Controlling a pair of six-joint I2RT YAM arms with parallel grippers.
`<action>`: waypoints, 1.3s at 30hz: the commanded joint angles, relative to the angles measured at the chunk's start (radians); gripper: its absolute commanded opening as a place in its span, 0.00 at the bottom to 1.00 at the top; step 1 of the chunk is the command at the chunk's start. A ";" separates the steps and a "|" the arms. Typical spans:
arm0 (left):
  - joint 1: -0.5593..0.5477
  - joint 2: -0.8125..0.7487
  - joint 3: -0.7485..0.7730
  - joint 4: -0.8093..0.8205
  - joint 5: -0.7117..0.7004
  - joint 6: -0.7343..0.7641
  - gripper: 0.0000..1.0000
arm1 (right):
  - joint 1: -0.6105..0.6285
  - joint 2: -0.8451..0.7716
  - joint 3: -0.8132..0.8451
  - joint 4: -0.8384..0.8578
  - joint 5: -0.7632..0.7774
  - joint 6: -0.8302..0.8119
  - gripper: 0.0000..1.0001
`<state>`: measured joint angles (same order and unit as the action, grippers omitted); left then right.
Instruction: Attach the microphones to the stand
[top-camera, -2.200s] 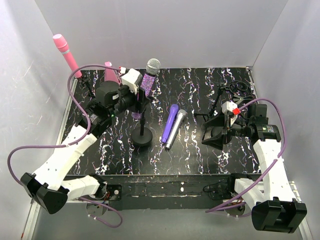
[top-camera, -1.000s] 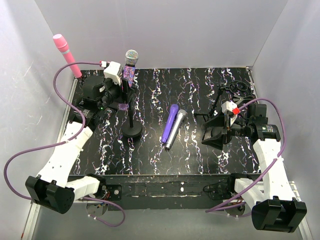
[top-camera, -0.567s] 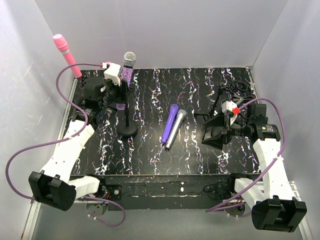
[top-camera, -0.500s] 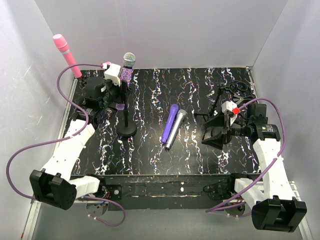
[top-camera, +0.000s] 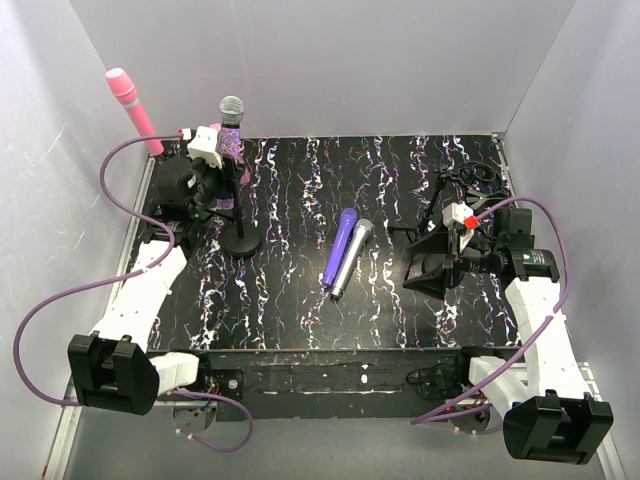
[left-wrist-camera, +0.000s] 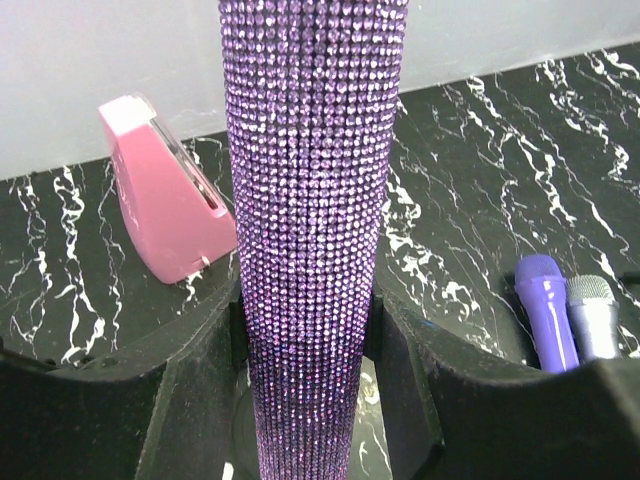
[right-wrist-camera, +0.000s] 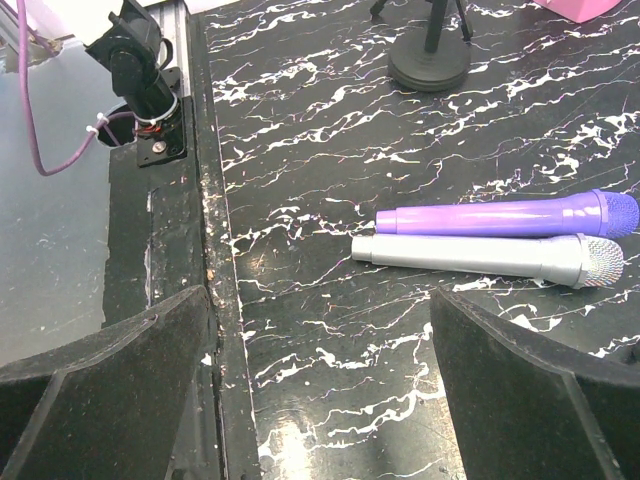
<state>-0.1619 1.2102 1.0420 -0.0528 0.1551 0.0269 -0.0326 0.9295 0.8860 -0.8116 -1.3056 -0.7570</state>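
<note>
My left gripper (top-camera: 218, 160) is shut on the glittery purple microphone (top-camera: 231, 125), which stands upright with its silver mesh head on top, over the black round-based stand (top-camera: 241, 243). In the left wrist view its sparkly body (left-wrist-camera: 312, 230) fills the gap between my black fingers (left-wrist-camera: 195, 390). The plain pink microphone (top-camera: 133, 108) leans up at the far left corner. The plain purple microphone (top-camera: 340, 245) and the silver-grey one (top-camera: 353, 258) lie side by side mid-table, and also show in the right wrist view (right-wrist-camera: 510, 214) (right-wrist-camera: 490, 255). My right gripper (top-camera: 430, 262) is open and empty to their right.
A pink wedge-shaped block (left-wrist-camera: 165, 215) sits behind the glittery microphone near the back wall. A black folding stand (top-camera: 465, 180) lies at the back right. Grey walls close in on three sides. The table's front edge (right-wrist-camera: 205, 250) runs beside my right gripper.
My left gripper has moved back and to the left with the glittery microphone, and the stand's base has slid along with it. The right arm and the two lying microphones have not moved.
</note>
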 joint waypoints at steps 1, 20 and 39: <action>0.010 -0.057 -0.042 0.197 0.049 0.004 0.05 | -0.004 -0.003 -0.001 0.017 -0.023 0.008 0.98; 0.015 -0.186 -0.166 0.143 -0.023 -0.015 0.53 | -0.006 -0.004 -0.002 0.023 -0.027 0.016 0.98; 0.015 -0.264 -0.122 0.004 -0.141 -0.056 0.98 | -0.009 -0.004 -0.002 0.022 -0.026 0.018 0.98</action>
<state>-0.1516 0.9962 0.8822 0.0090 0.0628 -0.0109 -0.0338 0.9295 0.8856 -0.8089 -1.3056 -0.7391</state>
